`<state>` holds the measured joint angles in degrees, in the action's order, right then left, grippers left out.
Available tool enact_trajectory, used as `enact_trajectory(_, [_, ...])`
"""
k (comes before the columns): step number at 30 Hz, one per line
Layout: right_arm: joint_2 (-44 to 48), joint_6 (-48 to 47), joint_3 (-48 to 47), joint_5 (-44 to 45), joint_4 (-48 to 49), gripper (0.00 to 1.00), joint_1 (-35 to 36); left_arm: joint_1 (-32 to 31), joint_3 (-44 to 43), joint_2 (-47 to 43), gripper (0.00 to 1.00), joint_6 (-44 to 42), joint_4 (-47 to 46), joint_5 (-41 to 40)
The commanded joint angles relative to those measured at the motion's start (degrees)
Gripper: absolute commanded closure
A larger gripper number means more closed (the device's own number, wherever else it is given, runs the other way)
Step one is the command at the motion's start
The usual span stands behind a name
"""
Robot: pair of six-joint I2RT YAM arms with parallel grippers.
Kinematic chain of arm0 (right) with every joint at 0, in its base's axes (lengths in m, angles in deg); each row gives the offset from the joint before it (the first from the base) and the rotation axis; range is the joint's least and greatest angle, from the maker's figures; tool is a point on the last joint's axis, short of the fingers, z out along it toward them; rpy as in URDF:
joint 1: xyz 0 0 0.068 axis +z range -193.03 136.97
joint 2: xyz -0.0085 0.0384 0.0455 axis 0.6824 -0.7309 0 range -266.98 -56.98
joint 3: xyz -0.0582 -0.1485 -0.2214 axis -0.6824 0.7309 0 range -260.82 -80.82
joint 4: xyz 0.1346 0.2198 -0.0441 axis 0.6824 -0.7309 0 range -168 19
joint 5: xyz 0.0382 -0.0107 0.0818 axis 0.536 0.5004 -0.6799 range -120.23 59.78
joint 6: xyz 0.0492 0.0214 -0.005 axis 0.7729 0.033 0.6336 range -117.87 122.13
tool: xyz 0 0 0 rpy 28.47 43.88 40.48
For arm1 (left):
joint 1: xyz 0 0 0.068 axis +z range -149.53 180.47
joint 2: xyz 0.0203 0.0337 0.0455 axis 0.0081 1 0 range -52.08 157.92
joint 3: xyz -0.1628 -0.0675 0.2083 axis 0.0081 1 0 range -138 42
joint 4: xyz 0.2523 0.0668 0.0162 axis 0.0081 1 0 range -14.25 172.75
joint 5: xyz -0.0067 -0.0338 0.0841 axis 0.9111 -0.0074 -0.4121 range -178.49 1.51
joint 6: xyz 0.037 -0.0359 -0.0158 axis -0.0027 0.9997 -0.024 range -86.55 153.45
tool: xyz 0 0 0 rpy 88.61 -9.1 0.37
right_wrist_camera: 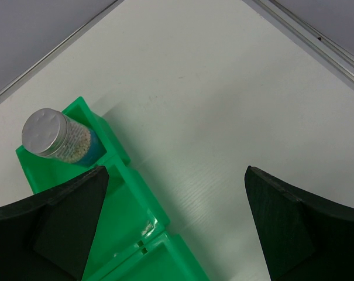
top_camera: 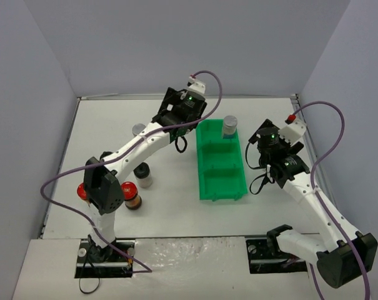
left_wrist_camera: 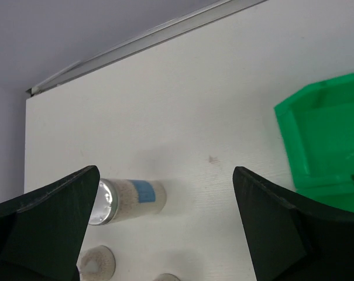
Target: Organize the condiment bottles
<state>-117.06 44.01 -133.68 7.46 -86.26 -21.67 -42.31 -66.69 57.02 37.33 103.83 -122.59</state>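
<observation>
My left gripper (left_wrist_camera: 165, 174) and right gripper (right_wrist_camera: 175, 170) are spread, empty; a silver-lidded jar (right_wrist_camera: 54, 137) stands inside the green tray (top_camera: 221, 160).

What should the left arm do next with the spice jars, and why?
Probably shift the left gripper sideways over the silver-lidded jar and lower it. Its fingers are open and empty, the jar sits off-centre beside one finger, and a matching jar already stands in the far compartment of the green tray.
</observation>
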Motion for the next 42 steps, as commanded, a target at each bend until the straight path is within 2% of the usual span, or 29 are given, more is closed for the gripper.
enact_trajectory(1, [-1.93,0.15,-2.07,0.57,2.82,0.0,-0.18,6.28,2.59,-8.56,0.03,8.43,6.47,-6.06])
enact_trajectory(6, [-4.18,0.31,-3.04,-1.39,4.1,0.0,-0.1,17.51,9.05,-14.49,0.03,16.94,8.31,6.35])
enact_trajectory(9, [-4.27,0.49,-2.91,-1.65,4.49,0.0,-0.02,20.21,10.7,-16.32,0.03,16.85,8.73,8.82])
enact_trajectory(12, [-4.44,0.74,-2.42,-1.83,4.81,0.0,-0.01,23.7,12.63,-16.73,0.03,17.04,7.86,15.41])
enact_trajectory(16, [-4.64,1.18,-2.42,-2.44,5.1,0.0,-0.1,26.12,14.84,-16.27,0.03,18.64,6.23,25.22])
enact_trajectory(22, [-4.82,1.18,-2.31,-2.68,5.36,0.0,-0.07,28.47,18.03,-16.21,0.03,21.06,3.94,32.48])
enact_trajectory(31, [-4.72,1.36,-1.9,-3.08,5.67,0.0,0.01,29.6,19.62,-13.18,0.03,21.01,3.17,34.74])
enact_trajectory(36, [-4.7,1.45,-1.8,-2.98,5.6,0.0,0.07,29.41,17.53,-9.32,0.03,19.49,4.35,35.83])
enact_trajectory(42, [-4.53,1.71,-1.28,-2.8,5.69,0.0,-0.01,28.89,16.05,-7.24,0.03,18.36,6.37,33.23])
